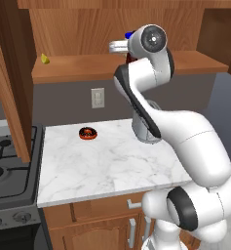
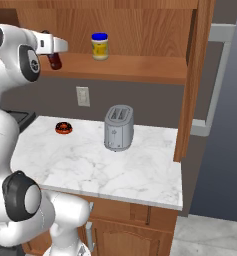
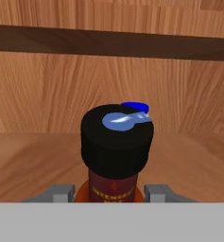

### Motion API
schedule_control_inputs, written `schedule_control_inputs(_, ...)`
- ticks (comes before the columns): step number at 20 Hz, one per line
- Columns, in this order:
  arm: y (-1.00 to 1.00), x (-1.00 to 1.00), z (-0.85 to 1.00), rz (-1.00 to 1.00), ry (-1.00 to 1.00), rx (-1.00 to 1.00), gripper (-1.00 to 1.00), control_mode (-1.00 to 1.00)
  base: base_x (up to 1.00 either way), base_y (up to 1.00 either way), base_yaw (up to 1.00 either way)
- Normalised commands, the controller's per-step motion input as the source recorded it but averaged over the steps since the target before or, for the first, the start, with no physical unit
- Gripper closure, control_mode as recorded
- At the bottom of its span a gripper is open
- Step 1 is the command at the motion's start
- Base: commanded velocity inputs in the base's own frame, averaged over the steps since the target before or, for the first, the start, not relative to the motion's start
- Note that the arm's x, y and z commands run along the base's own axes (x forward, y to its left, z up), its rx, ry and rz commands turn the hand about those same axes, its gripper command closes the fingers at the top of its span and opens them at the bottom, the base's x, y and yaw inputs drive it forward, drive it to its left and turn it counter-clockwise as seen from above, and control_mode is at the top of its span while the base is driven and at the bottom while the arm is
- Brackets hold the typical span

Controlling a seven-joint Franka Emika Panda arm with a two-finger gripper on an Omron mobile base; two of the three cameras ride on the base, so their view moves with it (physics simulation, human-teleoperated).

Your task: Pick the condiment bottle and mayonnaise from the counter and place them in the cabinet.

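Observation:
My gripper [image 3: 111,194] is shut on the condiment bottle [image 3: 116,160], a slim dark reddish-brown bottle with a dark cap, held upright. It hangs near the middle of the cabinet shelf [image 2: 135,67], under the white hand [image 2: 52,46]; whether the bottle [image 2: 54,61] touches the board I cannot tell. The mayonnaise [image 2: 100,46], a pale-yellow jar with a blue lid, stands on the same shelf to the bottle's right. From the left base view the arm covers most of both; only the jar's blue lid [image 1: 129,34] and a bit of the bottle peek out. The marble counter [image 1: 102,166] lies below.
A grey toaster [image 2: 118,127] and a red-and-black donut [image 1: 88,133] sit on the counter. A small yellow item [image 1: 45,59] lies at the shelf's left. The open cabinet door [image 2: 192,75] hangs right of the shelf. A stove [image 1: 5,166] borders the counter's left.

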Motion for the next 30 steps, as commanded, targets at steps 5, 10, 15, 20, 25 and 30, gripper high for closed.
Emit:
schedule_control_inputs(5, 0.02, 0.34, -0.02, 0.0, 0.0, 0.02, 1.0, -1.0, 0.0, 0.0, 0.0)
schedule_control_inputs(10, 0.04, 0.37, -0.06, 0.0, 0.0, 0.0, 1.0, -1.0, 0.0, 0.0, 0.0)
schedule_control_inputs(15, 0.07, 0.41, -0.05, -0.01, 0.0, 0.0, 1.0, -1.0, 0.0, 0.0, 0.0)
schedule_control_inputs(20, 0.07, 0.41, -0.06, -0.01, 0.0, 0.0, 1.0, -1.0, 0.0, 0.0, 0.0)
schedule_control_inputs(25, 0.02, 0.35, -0.05, -0.01, 0.0, 0.02, 1.0, -1.0, 0.0, 0.0, 0.0)
schedule_control_inputs(30, 0.0, 0.25, -0.05, 0.0, 0.02, 0.03, 1.0, -1.0, 0.0, 0.0, 0.0)
